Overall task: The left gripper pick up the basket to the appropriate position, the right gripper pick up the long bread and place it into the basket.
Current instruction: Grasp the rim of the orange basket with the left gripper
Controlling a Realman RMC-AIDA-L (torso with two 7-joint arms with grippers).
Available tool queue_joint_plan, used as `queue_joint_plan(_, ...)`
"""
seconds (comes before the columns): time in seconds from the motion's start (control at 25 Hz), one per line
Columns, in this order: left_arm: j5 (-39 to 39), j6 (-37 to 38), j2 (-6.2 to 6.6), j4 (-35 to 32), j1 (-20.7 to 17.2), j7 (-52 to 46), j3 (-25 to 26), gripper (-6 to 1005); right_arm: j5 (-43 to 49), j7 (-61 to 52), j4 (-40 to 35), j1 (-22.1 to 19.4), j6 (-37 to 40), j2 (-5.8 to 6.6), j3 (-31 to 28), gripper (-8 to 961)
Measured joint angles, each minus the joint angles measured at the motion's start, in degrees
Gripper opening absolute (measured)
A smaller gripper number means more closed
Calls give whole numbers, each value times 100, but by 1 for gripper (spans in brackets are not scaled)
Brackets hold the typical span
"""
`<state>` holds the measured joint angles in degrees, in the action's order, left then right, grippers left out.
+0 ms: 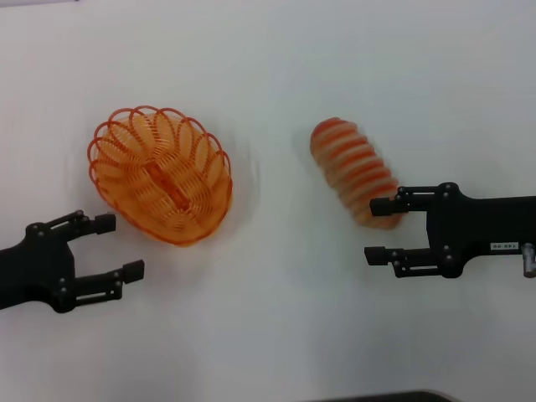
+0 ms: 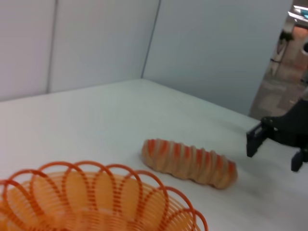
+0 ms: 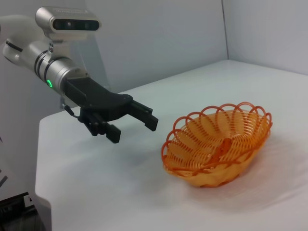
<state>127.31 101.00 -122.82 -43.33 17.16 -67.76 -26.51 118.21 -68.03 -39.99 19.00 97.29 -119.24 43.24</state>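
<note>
The orange wire basket (image 1: 159, 176) stands empty on the white table, left of centre. My left gripper (image 1: 119, 246) is open just in front of and to the left of it, apart from it. The long bread (image 1: 353, 172), tan with orange-red stripes, lies on the table right of centre. My right gripper (image 1: 377, 230) is open at the bread's near end, and one finger overlaps that end in the head view. The left wrist view shows the basket rim (image 2: 96, 173), the bread (image 2: 190, 163) and the right gripper (image 2: 274, 151) apart from it. The right wrist view shows the basket (image 3: 216, 144) and the left gripper (image 3: 134, 129).
The white table (image 1: 276, 335) carries only the basket and the bread. Grey walls (image 2: 96, 43) stand behind its far edge. A dark edge (image 1: 385, 397) shows at the bottom of the head view.
</note>
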Motion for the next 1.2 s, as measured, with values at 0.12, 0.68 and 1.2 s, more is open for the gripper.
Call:
queue_joint_plan(0.12, -68, 69, 1, 3, 59, -174, 204, 855, 0, -2, 0, 12, -3, -1, -9, 750)
queue_joint_plan(0.68, -302, -591, 179, -290, 1290, -3263, 471, 842, -20, -302, 61, 318, -109, -2, -26, 749)
queue_joint_plan(1.2, 1327, -2481, 446, -795, 2308, -5523, -1691, 839, -24, -450, 55, 510, -117, -2, -26, 749)
